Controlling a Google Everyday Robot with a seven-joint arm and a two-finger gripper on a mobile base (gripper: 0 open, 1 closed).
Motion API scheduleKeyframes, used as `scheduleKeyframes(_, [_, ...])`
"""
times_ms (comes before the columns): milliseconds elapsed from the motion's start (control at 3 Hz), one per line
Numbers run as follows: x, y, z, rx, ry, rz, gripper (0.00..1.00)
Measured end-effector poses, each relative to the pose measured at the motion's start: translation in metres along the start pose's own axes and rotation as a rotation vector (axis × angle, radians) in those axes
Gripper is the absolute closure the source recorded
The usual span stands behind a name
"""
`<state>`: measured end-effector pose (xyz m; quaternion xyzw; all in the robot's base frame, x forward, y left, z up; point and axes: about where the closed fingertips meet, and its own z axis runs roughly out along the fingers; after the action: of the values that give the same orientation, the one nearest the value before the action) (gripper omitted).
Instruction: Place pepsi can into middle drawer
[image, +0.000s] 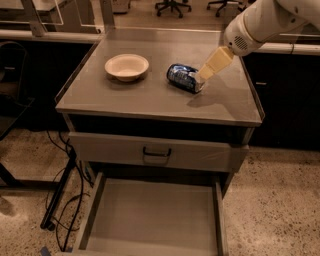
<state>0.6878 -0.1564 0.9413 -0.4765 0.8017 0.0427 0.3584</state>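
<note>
The pepsi can, blue with silver ends, lies on its side on the cabinet top, right of centre. My gripper is cream-coloured and reaches down from the upper right. Its tip is right at the can's right end; I cannot tell if it touches. The middle drawer is pulled out wide below, with a bare grey floor and low side walls, and nothing is in it.
A cream bowl stands on the cabinet top, left of the can. A grey drawer front with a dark handle sits above the open drawer. Cables hang on the floor at the left. Office chairs stand far behind.
</note>
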Motion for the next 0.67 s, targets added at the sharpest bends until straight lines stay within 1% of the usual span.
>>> scheduleKeyframes(333, [-0.0069,-0.0215,0.031,-0.026,-0.044,0.036,0.0])
scheduleKeyframes(667, [-0.0069,-0.0215,0.031,-0.026,-0.044,0.036,0.0])
